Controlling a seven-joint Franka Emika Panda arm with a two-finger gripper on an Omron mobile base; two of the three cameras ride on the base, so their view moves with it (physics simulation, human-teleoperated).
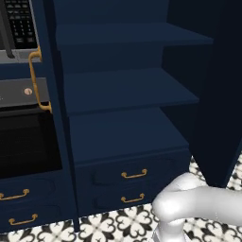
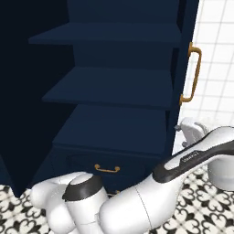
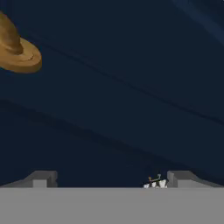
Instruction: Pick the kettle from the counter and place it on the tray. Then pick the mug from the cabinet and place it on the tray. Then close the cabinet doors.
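The navy cabinet (image 1: 123,90) stands open, its inner shelves (image 2: 109,87) in sight. Its left door (image 1: 49,71) swings out edge-on with a gold bar handle (image 1: 33,80). The right door (image 2: 185,59) is open too, its gold handle (image 2: 195,73) facing the tiled wall. My arm reaches around that door's outer side, and the hand (image 2: 191,130) sits just below the handle, close to the panel. In the hand view my gripper (image 3: 111,178) is open, fingertips (image 3: 43,177) wide apart, right up against the navy door panel (image 3: 122,100) with the handle's gold foot (image 3: 19,52) nearby. The mug, kettle, tray and counter are out of view.
A black oven (image 1: 23,142) and microwave (image 1: 19,23) sit left of the cabinet. Gold-handled drawers (image 1: 133,175) lie under the shelves. A white tiled wall (image 2: 217,68) runs right of the right door. The floor (image 1: 113,227) is patterned tile.
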